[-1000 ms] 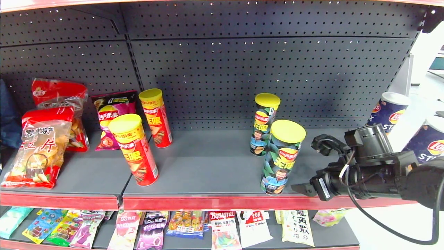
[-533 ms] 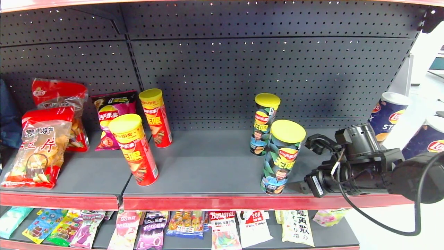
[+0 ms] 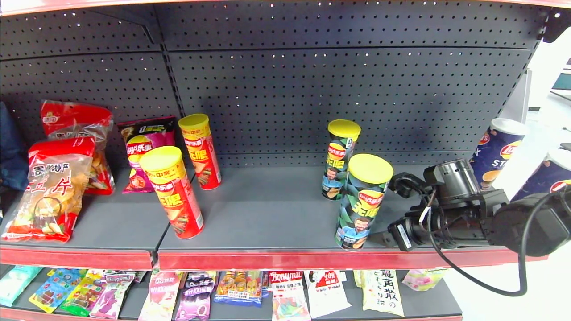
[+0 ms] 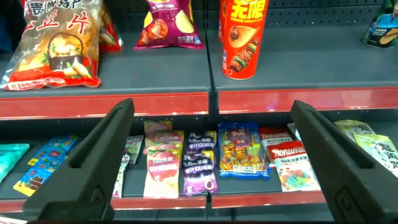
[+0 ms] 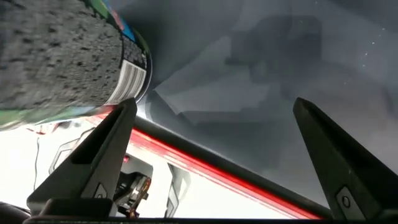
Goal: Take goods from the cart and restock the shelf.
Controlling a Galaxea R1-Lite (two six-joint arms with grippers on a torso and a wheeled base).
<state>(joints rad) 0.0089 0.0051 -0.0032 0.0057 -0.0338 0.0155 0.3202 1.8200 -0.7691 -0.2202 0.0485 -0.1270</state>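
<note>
Your right gripper [image 3: 386,209] is wide open, just beside the green chip can [image 3: 363,205] at the shelf's [image 3: 267,259] front edge.

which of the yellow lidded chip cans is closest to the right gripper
The green can at the front edge of the shelf, beside the right gripper. The other green can stands farther back; both red cans are far left.

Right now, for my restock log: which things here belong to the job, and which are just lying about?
Job: front green can, right gripper open beside it, shelf.
Lying about: red cans, snack bags, packets below.
</note>
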